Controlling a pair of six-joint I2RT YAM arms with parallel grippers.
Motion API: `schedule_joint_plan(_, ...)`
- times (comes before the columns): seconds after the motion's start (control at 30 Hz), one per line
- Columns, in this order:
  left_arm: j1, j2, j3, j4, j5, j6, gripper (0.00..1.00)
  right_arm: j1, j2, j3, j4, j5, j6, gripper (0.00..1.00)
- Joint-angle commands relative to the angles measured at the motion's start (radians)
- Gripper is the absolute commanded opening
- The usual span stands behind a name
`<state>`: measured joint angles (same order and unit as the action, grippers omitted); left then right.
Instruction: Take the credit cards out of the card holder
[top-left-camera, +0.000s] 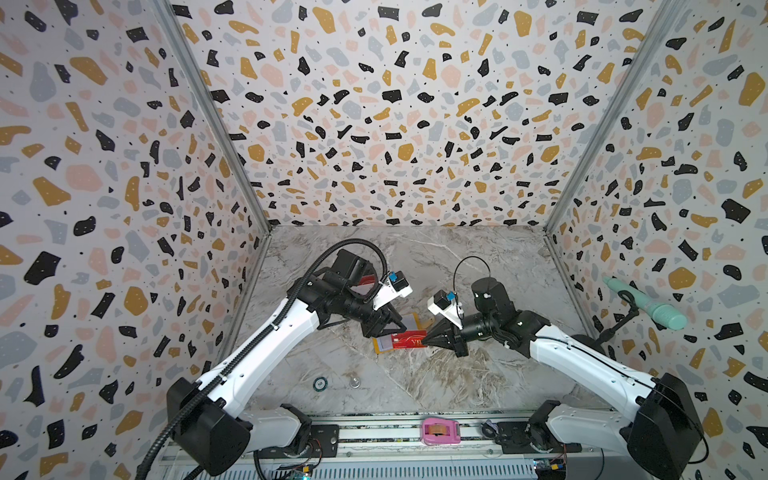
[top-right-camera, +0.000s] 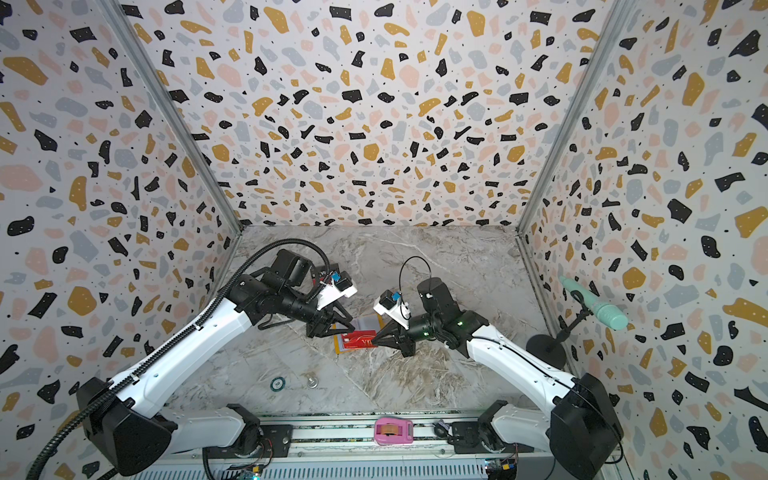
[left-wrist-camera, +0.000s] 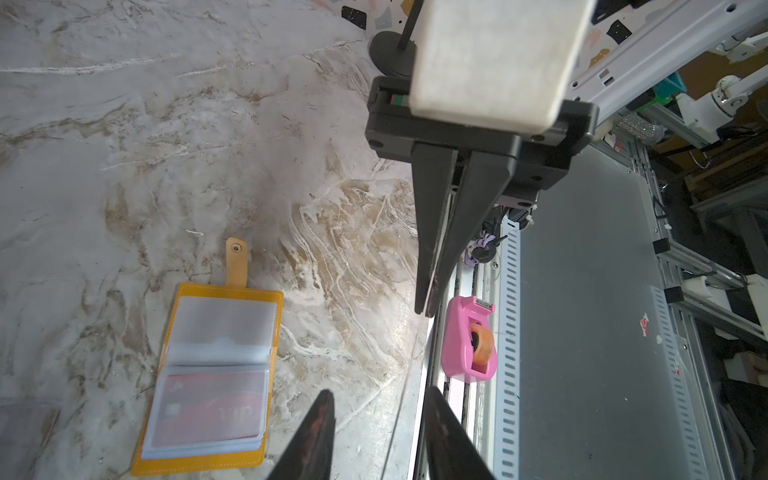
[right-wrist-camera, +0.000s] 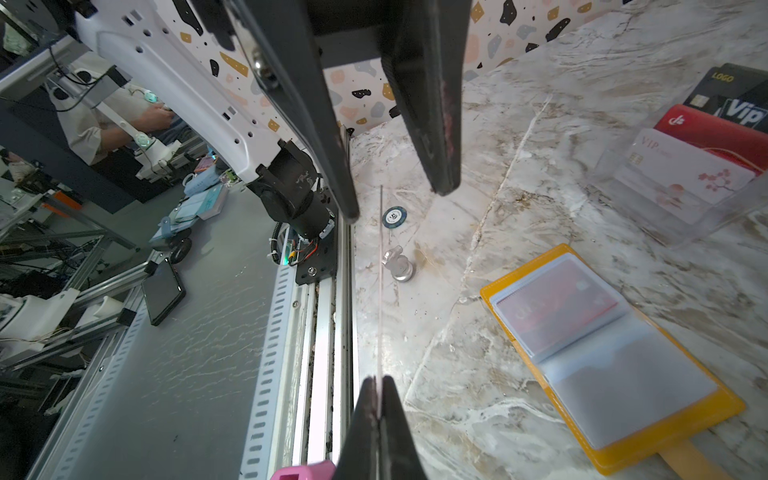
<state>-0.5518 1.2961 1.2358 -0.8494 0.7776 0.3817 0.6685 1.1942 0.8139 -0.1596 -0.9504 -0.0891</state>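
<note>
Passing over: right gripper (right-wrist-camera: 379, 380) is pinched shut on a card (right-wrist-camera: 380, 291), edge outward so the half-open, empty left gripper (left-wrist-camera: 380, 390) can straddle it. The holder (top-left-camera: 377, 347) lies open at the right gripper's 9 o'clock, with a red card (left-wrist-camera: 212, 407) sleeved inside.

"VIP" in pale letters is what I read on the dark red card (left-wrist-camera: 208, 409), seen through a clear sleeve of the yellow card holder (left-wrist-camera: 276, 316) on the desk (left-wrist-camera: 124, 145). In the clear stand (right-wrist-camera: 665, 226), a black card (right-wrist-camera: 712, 85) carries "LOGO" in gold, another black card (right-wrist-camera: 746, 114) says "Vip" in white, and a white card (right-wrist-camera: 685, 174) bears "VIP". In a top view, gold "VI" shows on the red card (top-left-camera: 405, 338) pinched in the right tool (top-left-camera: 424, 341). The print on the chip (right-wrist-camera: 394, 217) is too small to read.
</note>
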Motion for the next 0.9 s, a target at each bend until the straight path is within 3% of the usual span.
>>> schedule_joint_plan(0.0, -0.012, 0.018, 0.017, -0.023, 0.026, 0.011, 0.36, 0.006, 0.005, 0.042, 0.027, -0.051, -0.017, 0.0)
schedule_joint_plan(0.47, -0.042, 0.04, -0.002, -0.014, 0.04, 0.001, 0.15, 0.007, 0.043, 0.048, 0.062, -0.055, -0.013, 0.0)
schedule_joint_plan(0.7, -0.051, 0.049, -0.011, -0.015, 0.046, 0.005, 0.14, 0.007, 0.032, 0.034, 0.091, -0.031, 0.004, 0.0)
schedule_joint_plan(0.87, -0.054, 0.049, -0.012, -0.014, 0.043, -0.001, 0.07, 0.005, 0.034, 0.033, 0.094, -0.016, 0.01, 0.0)
